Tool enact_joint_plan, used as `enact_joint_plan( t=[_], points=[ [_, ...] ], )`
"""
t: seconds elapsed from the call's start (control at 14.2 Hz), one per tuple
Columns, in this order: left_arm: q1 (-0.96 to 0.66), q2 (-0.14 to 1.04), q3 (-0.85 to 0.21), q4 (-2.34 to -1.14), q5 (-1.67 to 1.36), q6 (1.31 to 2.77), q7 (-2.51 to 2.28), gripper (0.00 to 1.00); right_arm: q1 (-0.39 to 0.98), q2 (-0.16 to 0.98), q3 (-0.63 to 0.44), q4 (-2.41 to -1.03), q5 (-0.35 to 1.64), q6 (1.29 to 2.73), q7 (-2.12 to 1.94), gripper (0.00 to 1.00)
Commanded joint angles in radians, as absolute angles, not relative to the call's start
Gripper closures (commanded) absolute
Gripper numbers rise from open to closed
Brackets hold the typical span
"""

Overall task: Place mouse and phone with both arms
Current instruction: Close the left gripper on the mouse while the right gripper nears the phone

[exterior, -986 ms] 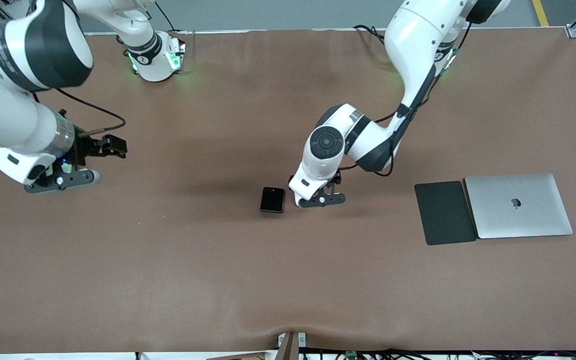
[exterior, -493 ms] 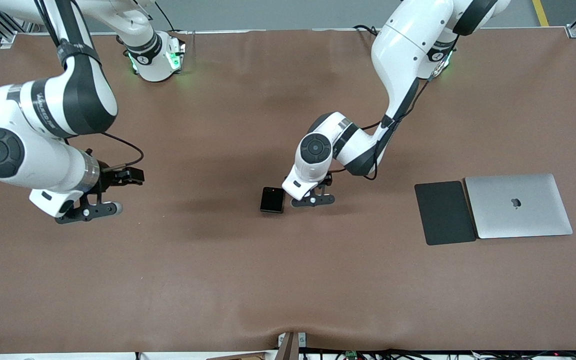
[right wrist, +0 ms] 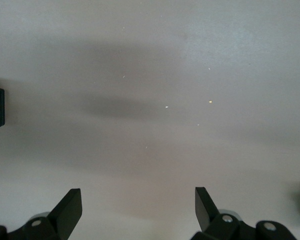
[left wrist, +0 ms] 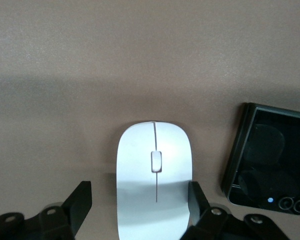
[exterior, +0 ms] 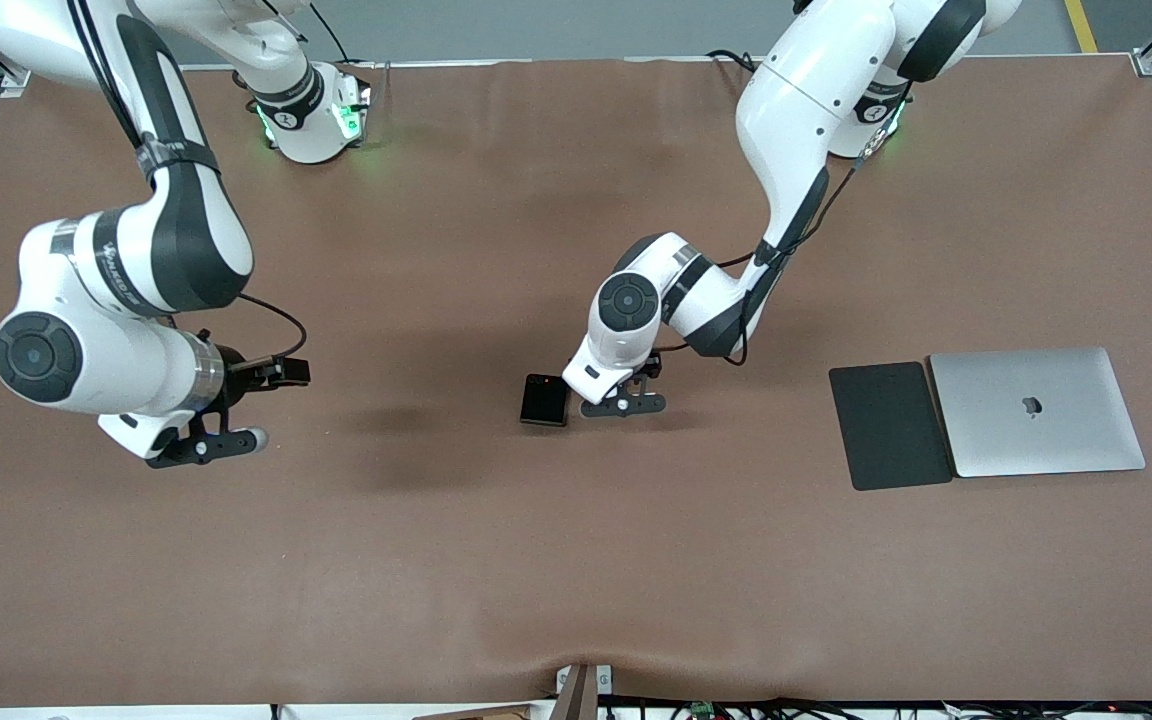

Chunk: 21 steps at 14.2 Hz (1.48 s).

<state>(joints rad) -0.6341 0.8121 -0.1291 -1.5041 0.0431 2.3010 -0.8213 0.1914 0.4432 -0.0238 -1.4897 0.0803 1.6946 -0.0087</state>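
Your left gripper (left wrist: pixel 140 202) straddles the mouse (left wrist: pixel 154 175), fingers spread, one pad touching; the phone (left wrist: pixel 270 167) lies just beside (easily nudged). The right gripper (right wrist: pixel 135 202) hangs spread, empty, over bare table (exterior: pixel 436 560).

- phone (exterior: pixel 545 400) on worktop (exterior: pixel 576 560) mid-way, mouse (left wrist: pixel 154 180) just beside it toward left arm's end
- pad (exterior: pixel 889 425) touching laptop (exterior: pixel 1036 411), both well apart from phone, toward left arm's end

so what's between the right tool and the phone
Nothing but bare brown mat between the right tool and the phone, as the front view shows.
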Motion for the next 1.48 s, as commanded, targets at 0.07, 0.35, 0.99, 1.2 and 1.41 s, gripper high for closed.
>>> enact_joint_plan(
  t=[0.07,0.35,0.99,1.2,1.41],
  points=[
    [-0.646,0.833,-0.123,-1.483,0.066,2.316,-0.836,0.14,0.187,0.457,-0.020,-1.531,0.103,1.756,-0.002,0.00],
    [-0.646,0.825,-0.123,-1.482,0.066,2.321,-0.836,0.15,0.190,0.459,-0.021,-1.592,0.170,1.844,0.005,0.00],
    [-0.660,0.841,-0.121,-1.483,0.078,2.322,-0.838,0.33,0.307,0.511,-0.021,-1.591,0.167,2.000,0.233,0.00],
    [-0.658,0.838,-0.121,-1.482,0.081,2.322,-0.830,0.60,0.313,0.532,-0.021,-1.591,0.167,2.026,0.238,0.00],
    [-0.654,0.824,-0.118,-1.482,0.084,2.310,-0.828,0.68,0.344,0.552,-0.021,-1.588,0.164,2.060,0.293,0.00]
  ],
)
